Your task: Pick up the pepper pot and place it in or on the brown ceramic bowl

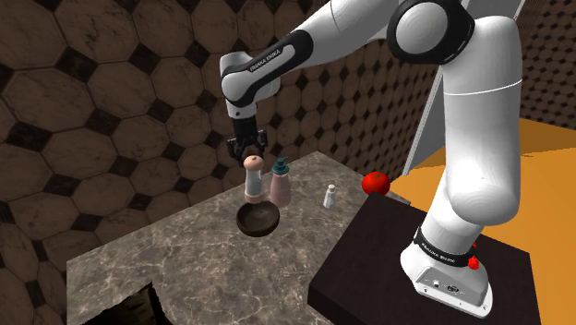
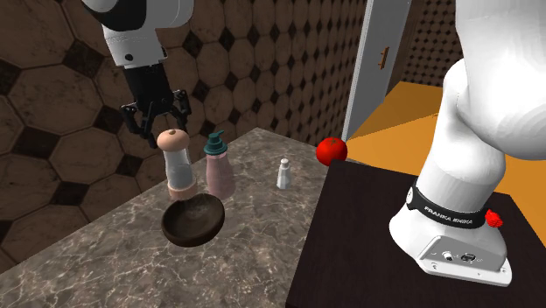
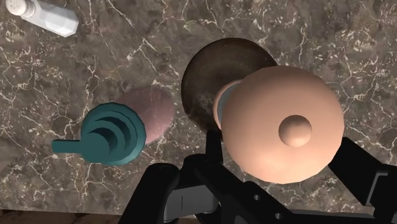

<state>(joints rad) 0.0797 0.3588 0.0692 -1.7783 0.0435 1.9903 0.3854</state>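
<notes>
Shoulder view: the pepper pot (image 1: 252,178) stands upright on the marble counter (image 1: 138,268). It is just behind the brown bowl (image 1: 258,220) and close beside a pink pump bottle (image 1: 281,182). The gripper (image 1: 247,150) hangs over the pot's rounded cap. Its fingers (image 2: 179,105) are spread apart and grasp nothing. In the second exterior view the fingertips sit level with the top of the cap. A small white shaker (image 1: 330,196) stands apart, toward the shoulder view's right.

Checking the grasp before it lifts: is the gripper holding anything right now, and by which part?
Nothing is held. The gripper is open just above the pepper pot, which stands on the marble counter beside the brown bowl.
</notes>
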